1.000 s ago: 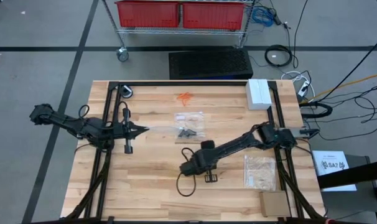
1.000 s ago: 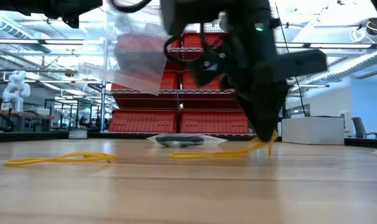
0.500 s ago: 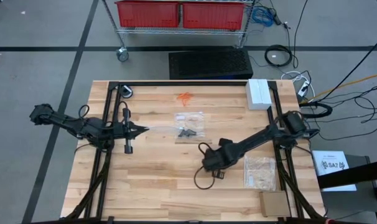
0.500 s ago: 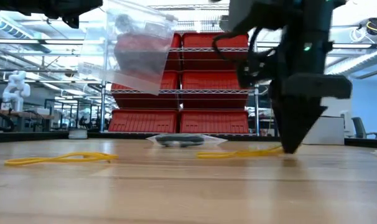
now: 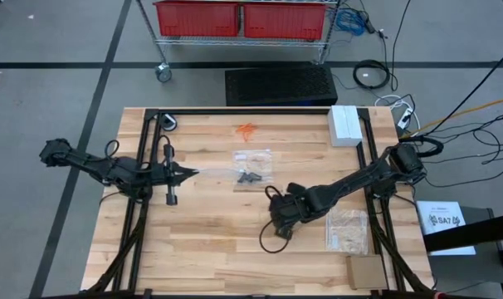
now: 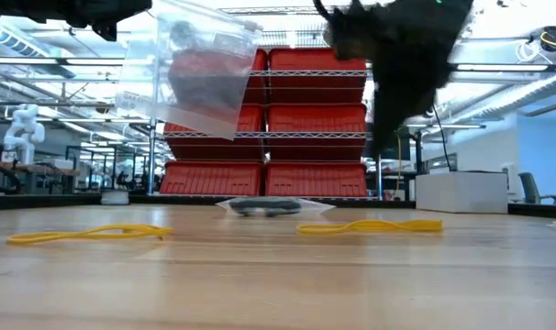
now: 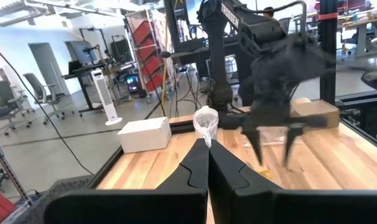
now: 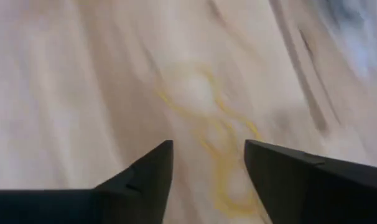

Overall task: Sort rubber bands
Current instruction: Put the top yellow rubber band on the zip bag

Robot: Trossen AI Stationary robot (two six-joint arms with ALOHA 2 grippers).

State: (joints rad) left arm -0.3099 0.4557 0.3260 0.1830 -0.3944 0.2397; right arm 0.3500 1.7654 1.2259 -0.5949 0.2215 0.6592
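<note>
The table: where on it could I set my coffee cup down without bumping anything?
The wooden table looks bare at the far edge between the orange rubber bands and the white box. The middle is crowded: bagged black bands, the right claw, another clear bag.

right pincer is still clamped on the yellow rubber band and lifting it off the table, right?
Not quite. The right pincer is open, and the yellow rubber band lies flat on the table beneath it, as the low and right wrist views show.
</note>
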